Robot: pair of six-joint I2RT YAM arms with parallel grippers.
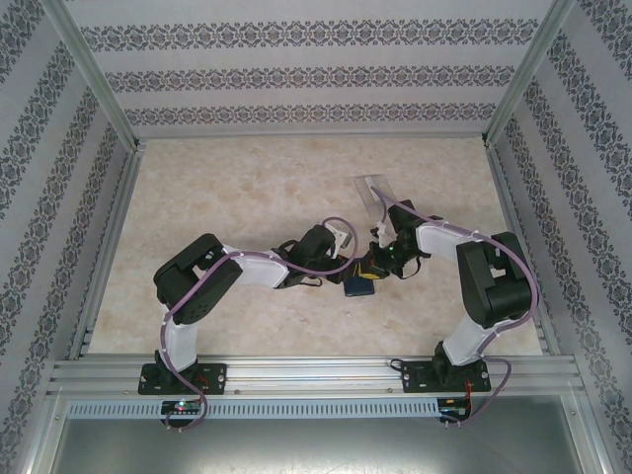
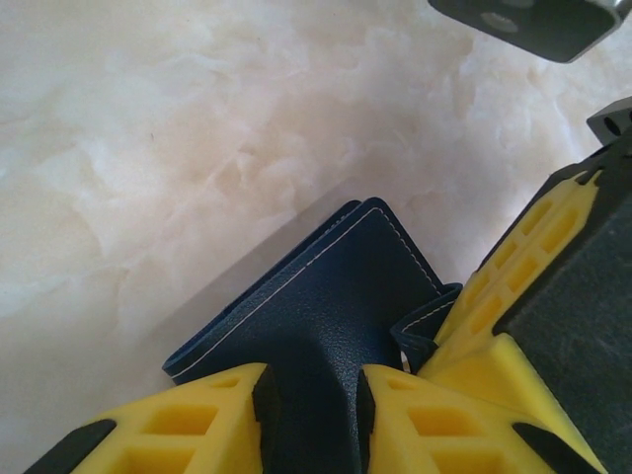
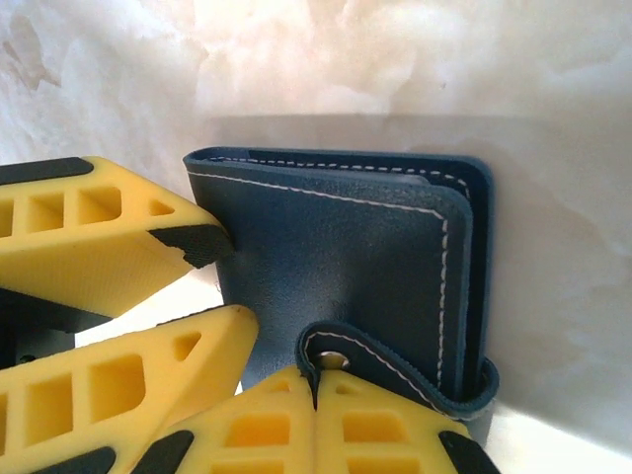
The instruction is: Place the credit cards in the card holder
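Navy stitched leather card holder [image 1: 357,287] sits folded mid-table on the pale marbled tabletop [image 1: 227,197], with striped patterned walls [image 1: 296,74] on three sides. Left gripper [image 2: 311,420] has the near flap pinched between its yellow fingers. Right gripper [image 3: 316,425], fingertips pressed together, nips the clasp tab [image 3: 341,351]. The two grippers are nearly touching.

Two arms logged, left arm [image 1: 202,281] and right arm [image 1: 491,281]. On each we see bulky glossy black joint housings, white links between them, and a black base [image 1: 166,378]. A purple cable [image 1: 338,219] loops along both. The left pincer [image 2: 314,400] and right pincer [image 3: 316,410] have yellow fingers [image 2: 197,430] with open ribbed cells and black pads at the tips.
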